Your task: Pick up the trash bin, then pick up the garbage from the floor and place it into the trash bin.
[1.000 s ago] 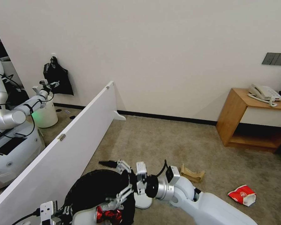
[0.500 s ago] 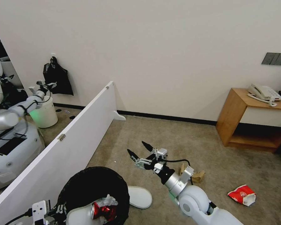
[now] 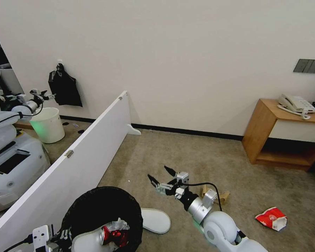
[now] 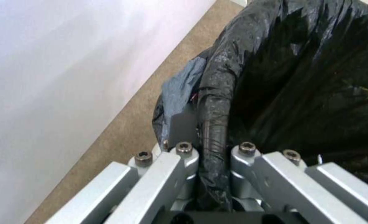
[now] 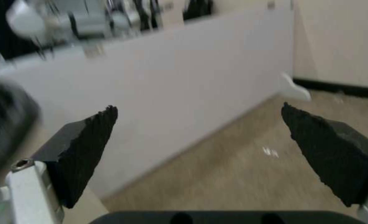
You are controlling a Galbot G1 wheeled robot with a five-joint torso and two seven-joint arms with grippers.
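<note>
Two grippers: the left gripper [image 4: 211, 174] sits at the left rim of the trash bin [image 3: 105, 213], its jaws closed on a fold of the black bag liner [image 4: 275, 77] over the rim; the right gripper [image 3: 163, 177] hangs above the carpet with its jaws spread wide and nothing between them.
Trash bin: low in the head view, just beside the white partition board [image 3: 77, 164] — already holding a white slipper [image 3: 89, 239], a crushed red can [image 3: 113, 235] and some crumpled white tissue.
Bin handling: likely light and stiff in the wall, but the liner is thin, slick and crinkly, so a pinch on plastic alone could slide or tear; the firmer hold is judged to be rim and liner together.
Slipper on the floor [image 3: 155, 219]: touching or just beside the bin's foot; flat, soft and light, it will flop — take it across an edge or the toe.
Folded cardboard [image 3: 215, 195]: near the right arm on the carpet; stiff and light, easiest by a raised flap.
Red-and-white crumpled snack bag [image 3: 271, 218]: well apart to the right; thin and crushable, any pinch on a crumpled ridge should do.
Risk: jolting the bin could spill what is inside.
</note>
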